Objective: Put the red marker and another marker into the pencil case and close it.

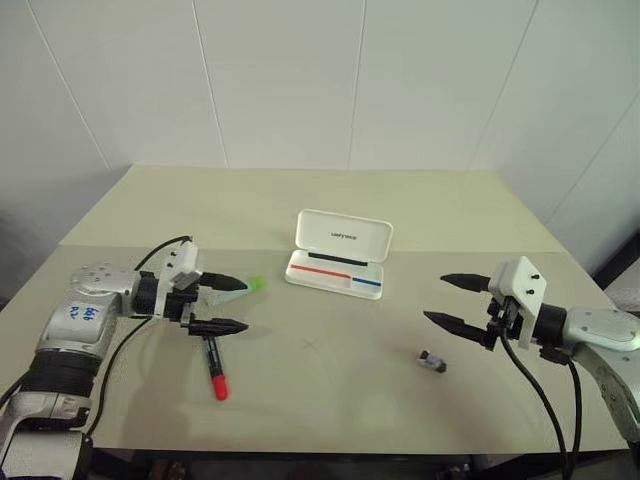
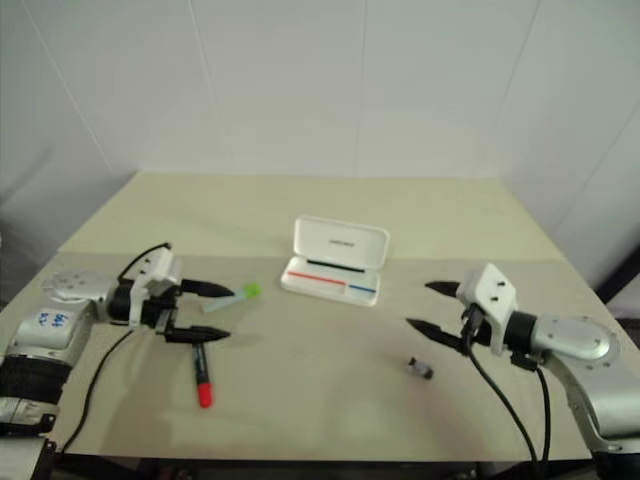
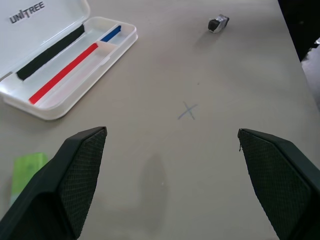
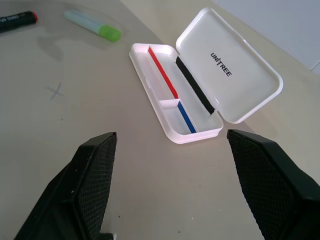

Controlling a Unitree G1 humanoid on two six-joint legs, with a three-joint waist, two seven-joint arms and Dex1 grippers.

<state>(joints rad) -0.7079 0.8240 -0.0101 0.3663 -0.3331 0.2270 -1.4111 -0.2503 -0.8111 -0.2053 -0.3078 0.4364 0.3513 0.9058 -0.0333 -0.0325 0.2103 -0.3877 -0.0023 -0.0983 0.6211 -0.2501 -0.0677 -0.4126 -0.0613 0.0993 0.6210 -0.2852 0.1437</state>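
- On the table (image 1: 330, 200), near its middle and toward the far edge, the case (image 1: 338, 255) lies with its lid raised; the tray shows a red and a blue stripe and holds no marker.
- Red marker (image 1: 214, 366) lies flat toward the near-left corner, red cap pointing at the near edge, black barrel running up under the left gripper (image 1: 232, 304). Not in the case.
- Green marker (image 2: 234, 296) lies flat between the left gripper and the case, apart from both. Not in the case.
- Small dark stub (image 1: 432, 360) lies toward the near-right part of the table; judged no part of the task.
- Left gripper hangs above the table over the red marker's barrel end, fingers spread wide, nothing between them.
- Right gripper (image 1: 452, 300) hangs over the right side of the table, well apart from the case, fingers likewise wide and empty.
- Progress, as judged: nothing done. Both markers remain to be picked and placed, then the lid shut. Left gripper is best placed to take the red marker first.
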